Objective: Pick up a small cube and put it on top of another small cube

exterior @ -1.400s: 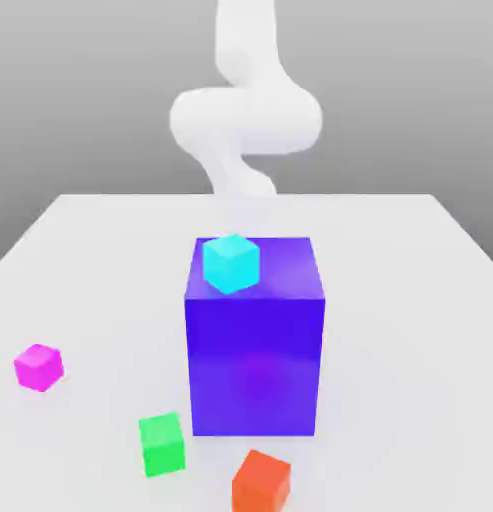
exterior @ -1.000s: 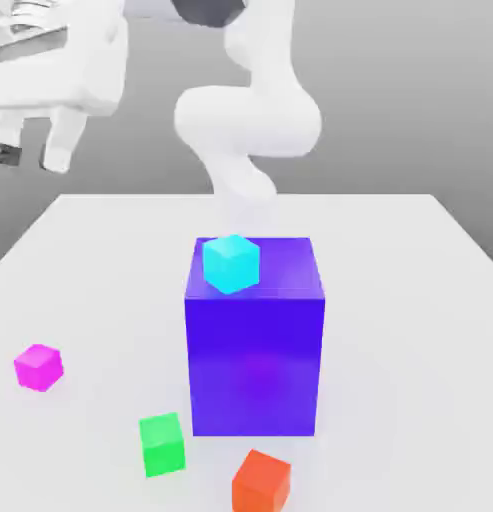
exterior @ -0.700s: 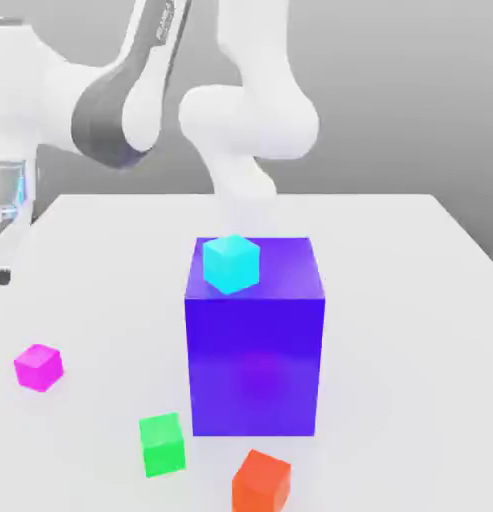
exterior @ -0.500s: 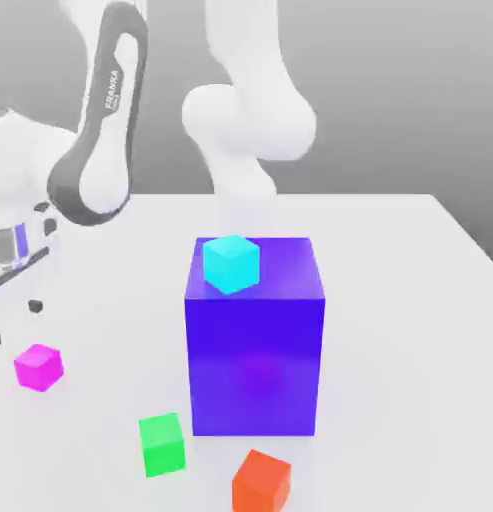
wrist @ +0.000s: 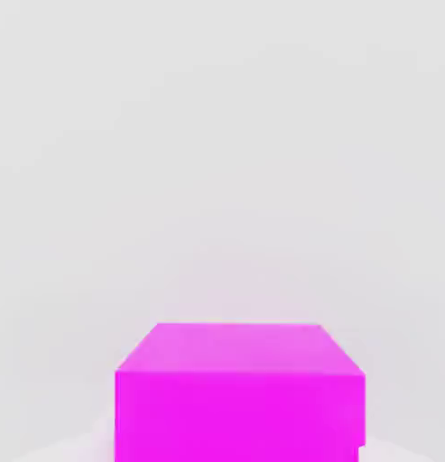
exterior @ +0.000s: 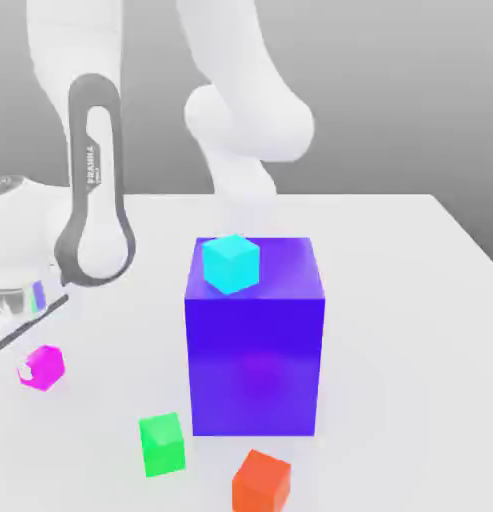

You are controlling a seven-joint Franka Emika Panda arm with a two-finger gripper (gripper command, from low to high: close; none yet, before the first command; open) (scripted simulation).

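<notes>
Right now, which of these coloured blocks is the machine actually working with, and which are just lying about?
In the job:
- magenta cube, at the exterior view's left, with the claw down at it
- one other small cube as its landing spot; which one, I cannot tell

Lying about, perhaps:
- big blue-purple block
- cyan cube on top of that block
- green cube
- orange cube

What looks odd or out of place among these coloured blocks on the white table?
Only one thing stands out: the small cyan cube sits on top of the large blue-purple block, turned askew to its edges. The small magenta cube, green cube and orange cube lie scattered, undamaged.
</notes>
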